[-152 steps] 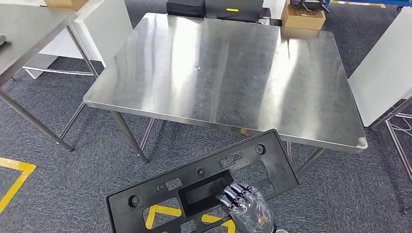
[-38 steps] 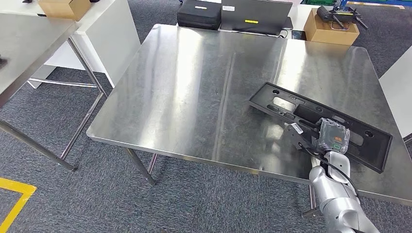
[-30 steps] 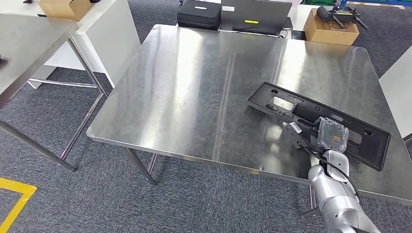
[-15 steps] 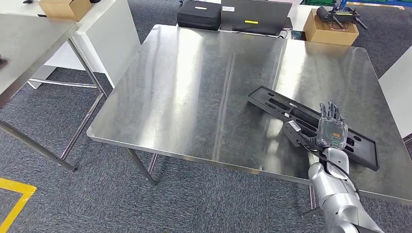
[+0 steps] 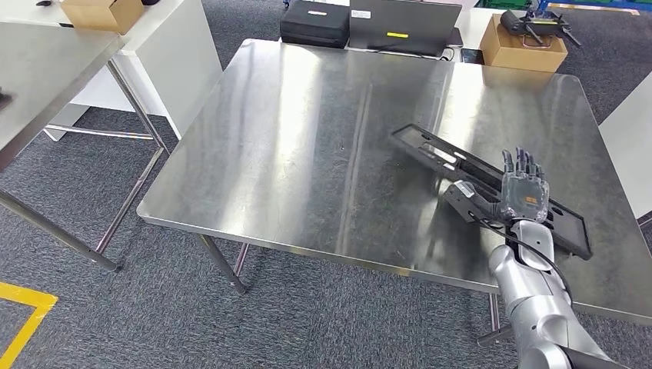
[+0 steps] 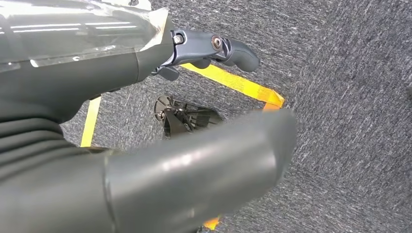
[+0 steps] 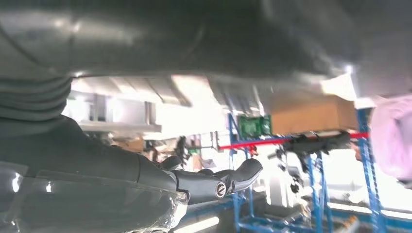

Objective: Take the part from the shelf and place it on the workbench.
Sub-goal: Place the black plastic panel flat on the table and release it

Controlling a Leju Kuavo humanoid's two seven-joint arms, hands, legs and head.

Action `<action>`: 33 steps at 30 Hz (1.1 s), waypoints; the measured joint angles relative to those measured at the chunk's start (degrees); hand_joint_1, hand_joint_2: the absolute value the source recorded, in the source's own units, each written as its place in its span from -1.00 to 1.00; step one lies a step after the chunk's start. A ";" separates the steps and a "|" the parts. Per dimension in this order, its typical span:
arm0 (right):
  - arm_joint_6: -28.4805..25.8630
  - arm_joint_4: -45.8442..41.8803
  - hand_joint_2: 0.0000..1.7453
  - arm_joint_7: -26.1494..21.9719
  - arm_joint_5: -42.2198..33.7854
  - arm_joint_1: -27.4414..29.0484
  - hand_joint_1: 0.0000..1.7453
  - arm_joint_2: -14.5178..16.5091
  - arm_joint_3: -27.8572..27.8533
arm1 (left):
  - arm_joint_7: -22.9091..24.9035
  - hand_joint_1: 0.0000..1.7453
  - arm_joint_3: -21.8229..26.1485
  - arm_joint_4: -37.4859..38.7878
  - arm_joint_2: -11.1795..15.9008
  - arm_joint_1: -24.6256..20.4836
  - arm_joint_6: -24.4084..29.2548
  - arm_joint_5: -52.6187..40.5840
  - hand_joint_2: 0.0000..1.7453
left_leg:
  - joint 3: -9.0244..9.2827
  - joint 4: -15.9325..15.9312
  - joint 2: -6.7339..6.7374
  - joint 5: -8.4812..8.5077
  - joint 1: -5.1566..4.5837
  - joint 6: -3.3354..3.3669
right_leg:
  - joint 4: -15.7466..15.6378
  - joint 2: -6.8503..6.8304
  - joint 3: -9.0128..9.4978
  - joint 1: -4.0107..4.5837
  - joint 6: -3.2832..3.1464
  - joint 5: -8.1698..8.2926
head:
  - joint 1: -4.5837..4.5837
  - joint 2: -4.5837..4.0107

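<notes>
One black plastic part (image 5: 492, 190) lies on the steel bench (image 5: 307, 131) at the right of my head view, running from mid-bench down toward the near right corner. My right hand (image 5: 523, 196) is raised over the part's near half with its fingers (image 5: 520, 163) straight and spread, holding nothing; I cannot tell whether the palm touches the part. My left hand (image 6: 209, 46) hangs over grey carpet (image 6: 350, 73) crossed by yellow tape (image 6: 233, 82), fingers apart, holding nothing.
</notes>
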 joint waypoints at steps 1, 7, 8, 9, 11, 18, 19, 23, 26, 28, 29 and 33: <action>0.11 -0.98 -1.00 -0.40 0.06 0.02 -1.00 0.00 0.37 | 0.07 -1.00 0.00 0.00 0.01 0.00 -0.03 -0.08 -1.00 | 0.02 0.00 0.00 0.00 0.00 0.00 | 0.00 0.00 0.00 0.00 0.00 0.00 | 0.00 -0.01; 2.05 -12.13 -1.00 -3.04 -0.99 3.96 -1.00 0.24 3.30 | 0.72 -1.00 0.00 0.01 0.05 0.01 -0.02 -0.23 -1.00 | 0.08 0.00 -0.04 -0.01 0.00 -0.01 | 0.00 -0.02 0.02 0.01 0.00 -0.01 | 0.00 0.00; 3.25 -15.18 -1.00 -3.24 -1.27 5.63 -1.00 0.30 4.03 | 0.81 -1.00 0.00 0.01 0.09 0.04 -0.02 -0.23 -1.00 | 0.07 0.00 -0.06 -0.01 0.00 -0.01 | 0.00 -0.03 0.02 0.02 0.01 -0.01 | 0.00 0.00; 4.44 -18.27 -1.00 -3.31 -1.52 7.52 -1.00 0.34 4.82 | 0.85 -1.00 0.00 0.01 0.14 0.08 -0.03 -0.22 -1.00 | 0.06 -0.01 -0.07 -0.02 0.00 -0.02 | 0.00 -0.05 0.03 0.02 0.01 -0.01 | 0.00 0.00; 6.31 -23.44 -1.00 -3.27 -1.93 10.81 -1.00 0.38 6.39 | 0.89 -1.00 0.00 0.02 0.24 0.21 -0.09 -0.18 -1.00 | 0.03 -0.01 -0.05 -0.07 0.01 -0.08 | 0.00 -0.04 0.03 0.02 0.01 -0.02 | -0.01 0.00; 8.58 -31.94 -1.00 -3.10 -2.57 15.71 -1.00 0.40 8.96 | 0.89 -1.00 0.00 0.02 0.43 0.44 -0.34 -0.03 -1.00 | 0.06 -0.02 0.00 -0.12 0.00 -0.16 | -0.01 -0.02 0.05 0.01 0.01 -0.02 | 0.00 -0.01; 8.76 -32.42 -1.00 -3.07 -2.59 15.88 -1.00 0.39 9.08 | 0.89 -1.00 0.00 0.02 0.43 0.47 -0.34 -0.02 -1.00 | 0.08 -0.02 0.00 -0.12 0.00 -0.16 | -0.01 -0.02 0.07 0.01 0.01 -0.02 | 0.00 -0.01; 9.34 -33.28 -1.00 -3.11 -2.92 16.25 -1.00 0.39 9.47 | 0.79 -1.00 0.04 0.02 0.45 0.53 -0.26 0.47 -1.00 | 0.11 -0.01 0.00 -0.11 0.00 -0.16 | -0.01 -0.02 0.10 0.01 0.00 -0.01 | 0.00 0.01; 6.27 -37.08 -1.00 -4.53 -4.16 18.45 -1.00 0.84 10.58 | 0.78 -1.00 0.36 0.02 0.44 0.62 0.55 1.40 -1.00 | 0.15 -0.01 -0.04 -0.11 0.02 -0.16 | -0.01 -0.03 0.10 0.02 0.01 -0.02 | 0.01 0.01; 1.91 -44.09 -1.00 -5.50 -4.51 22.44 -1.00 1.72 12.12 | 1.10 -1.00 0.86 0.02 0.39 0.73 1.56 2.23 -1.00 | 0.17 -0.02 -0.12 -0.13 0.05 -0.18 | -0.01 -0.06 0.09 0.07 -0.04 -0.07 | 0.01 0.00; -0.34 -48.46 -1.00 -5.72 -4.04 25.17 -1.00 2.16 13.15 | 1.44 -1.00 1.19 0.02 0.35 0.78 2.16 2.57 -1.00 | 0.17 -0.02 -0.17 -0.16 0.08 -0.21 | -0.01 -0.08 0.09 0.10 -0.09 -0.11 | 0.00 -0.01; -7.71 -66.91 -1.00 -5.01 0.86 38.34 -1.00 3.07 18.80 | 2.98 -1.00 2.33 0.02 0.01 0.99 4.48 3.47 -1.00 | 0.14 -0.06 -0.25 -0.39 0.21 -0.42 | -0.01 -0.14 0.12 0.20 -0.12 -0.37 | -0.01 0.02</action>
